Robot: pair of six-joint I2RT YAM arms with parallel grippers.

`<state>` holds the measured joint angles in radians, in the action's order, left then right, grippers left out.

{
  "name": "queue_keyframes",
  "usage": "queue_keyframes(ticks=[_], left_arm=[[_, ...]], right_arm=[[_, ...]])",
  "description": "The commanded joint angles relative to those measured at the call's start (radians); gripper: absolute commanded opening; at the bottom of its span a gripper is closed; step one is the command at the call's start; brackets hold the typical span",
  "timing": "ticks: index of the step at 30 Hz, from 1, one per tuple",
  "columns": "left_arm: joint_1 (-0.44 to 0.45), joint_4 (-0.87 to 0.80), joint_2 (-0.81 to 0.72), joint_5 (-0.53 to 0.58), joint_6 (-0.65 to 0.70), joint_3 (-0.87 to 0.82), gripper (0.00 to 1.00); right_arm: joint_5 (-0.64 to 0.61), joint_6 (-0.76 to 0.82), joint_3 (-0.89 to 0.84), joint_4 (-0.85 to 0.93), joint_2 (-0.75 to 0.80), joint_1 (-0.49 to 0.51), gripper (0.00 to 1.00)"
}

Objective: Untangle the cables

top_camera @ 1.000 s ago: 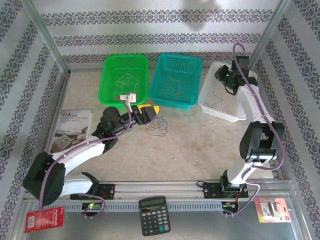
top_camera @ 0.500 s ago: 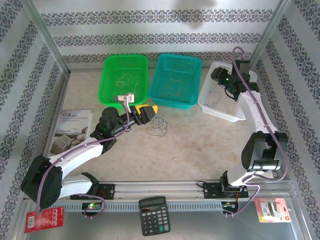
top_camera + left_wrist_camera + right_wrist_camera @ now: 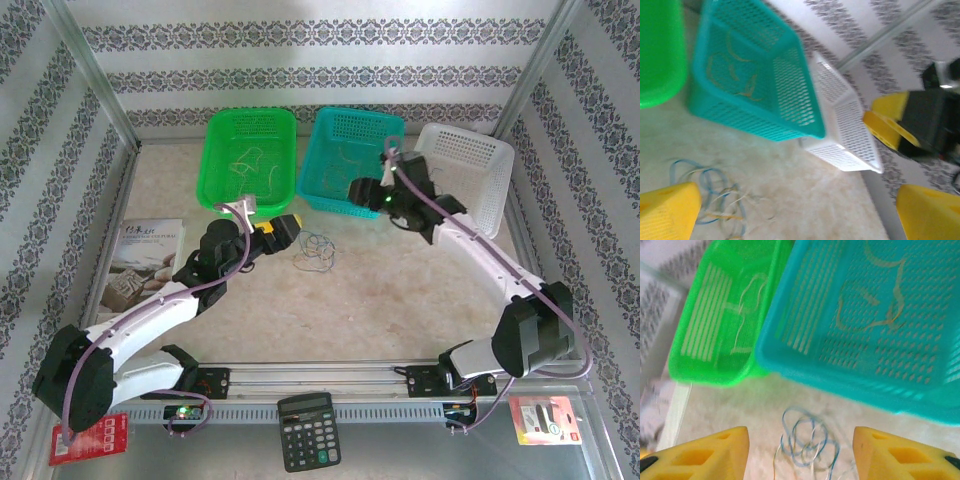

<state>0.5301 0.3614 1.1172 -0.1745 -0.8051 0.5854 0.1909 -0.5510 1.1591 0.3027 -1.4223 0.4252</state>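
Several thin blue and pale cables lay tangled mid-worktop, just nearer than the green basket and teal basket, with the left fingers beside them and the right fingers both spread apart, empty.

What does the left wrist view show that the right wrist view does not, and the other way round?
Left wrist view, not right wrist: the white basket beside the teal basket, and the right gripper, jaws open. Right wrist view, not left wrist: the whitish cable lying in the green basket. Both: the green and teal baskets, the pale yellow cable inside the teal one, and the blue cable tangle on the table in front of them.
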Motion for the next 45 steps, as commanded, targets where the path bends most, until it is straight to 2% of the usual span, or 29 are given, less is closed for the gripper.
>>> queue_keyframes(ticks=[1, 6, 10, 16, 28, 39, 45], left_arm=[[-0.002, -0.218, -0.017, 0.129, -0.019, 0.024, 1.0], [-0.023, -0.288, -0.039, 0.183, -0.057, 0.009, 1.0], [-0.035, -0.368, -0.082, 0.256, -0.08, 0.006, 1.0], [-0.061, -0.436, -0.174, 0.348, -0.122, -0.028, 1.0], [-0.089, -0.417, -0.233, 0.353, -0.142, -0.068, 1.0], [-0.091, -0.4, -0.236, 0.351, -0.155, -0.068, 1.0], [-0.091, -0.402, -0.246, 0.351, -0.163, -0.074, 1.0]], right_arm=[[-0.037, 0.026, -0.027, -0.017, -0.04, 0.088, 0.57], [-0.044, 0.04, 0.008, -0.004, -0.156, 0.198, 0.56], [-0.033, 0.077, 0.116, 0.067, -0.287, 0.248, 0.53], [-0.126, 0.126, 0.275, 0.185, -0.461, 0.307, 0.49], [-0.26, 0.14, 0.44, 0.281, -0.634, 0.336, 0.35], [-0.255, 0.143, 0.499, 0.304, -0.717, 0.338, 0.33], [-0.245, 0.14, 0.488, 0.304, -0.744, 0.337, 0.27]])
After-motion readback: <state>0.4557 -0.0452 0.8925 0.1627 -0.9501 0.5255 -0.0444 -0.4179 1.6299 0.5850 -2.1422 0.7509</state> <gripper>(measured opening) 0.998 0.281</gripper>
